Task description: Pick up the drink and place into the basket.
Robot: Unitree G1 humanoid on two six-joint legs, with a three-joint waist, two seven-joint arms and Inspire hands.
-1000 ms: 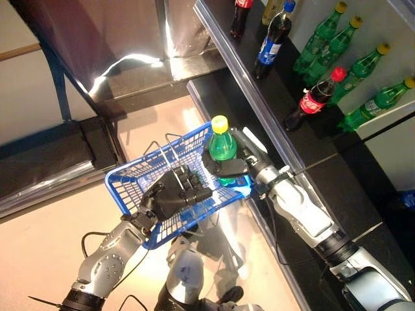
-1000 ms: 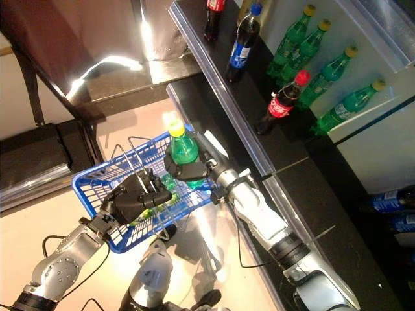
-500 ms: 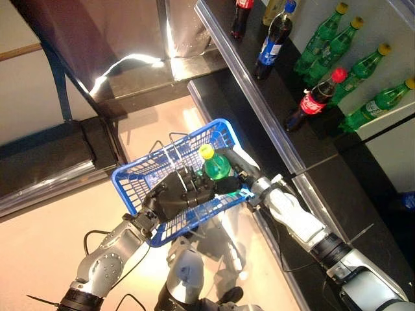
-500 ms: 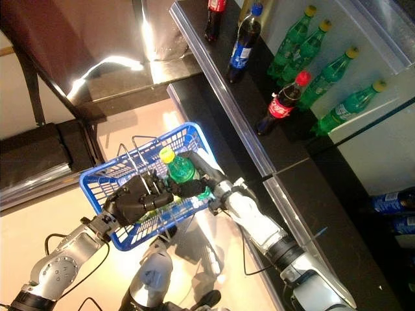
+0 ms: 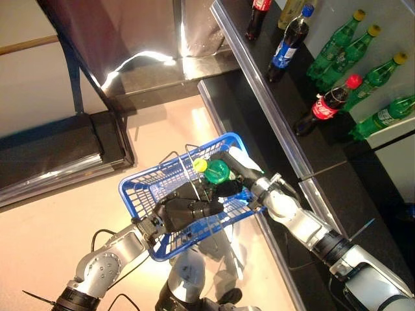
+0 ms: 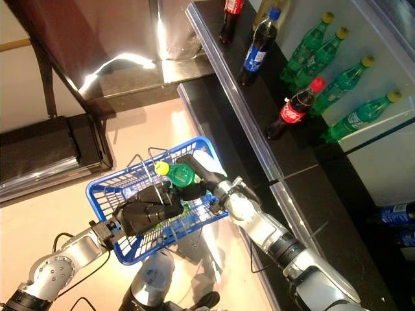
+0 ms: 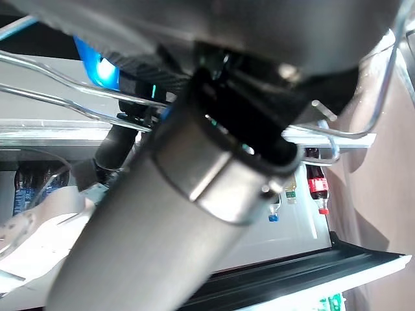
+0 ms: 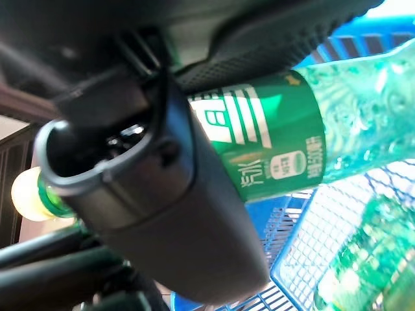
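My left hand is shut on the thin wire handles of the blue basket and holds it up in front of me. My right hand is shut on a green bottle with a yellow cap, tilted with its cap toward the left, inside the blue basket at its right end. In the right wrist view the thumb and fingers wrap the green bottle over the blue mesh. Another green drink lies in the basket below it.
A black shelf runs along the right with cola bottles and green bottles standing on it. A dark low platform lies at the left on the pale floor.
My right hand has lowered the green bottle deeper into the blue basket and tilted it toward the left. The view has shifted a little.
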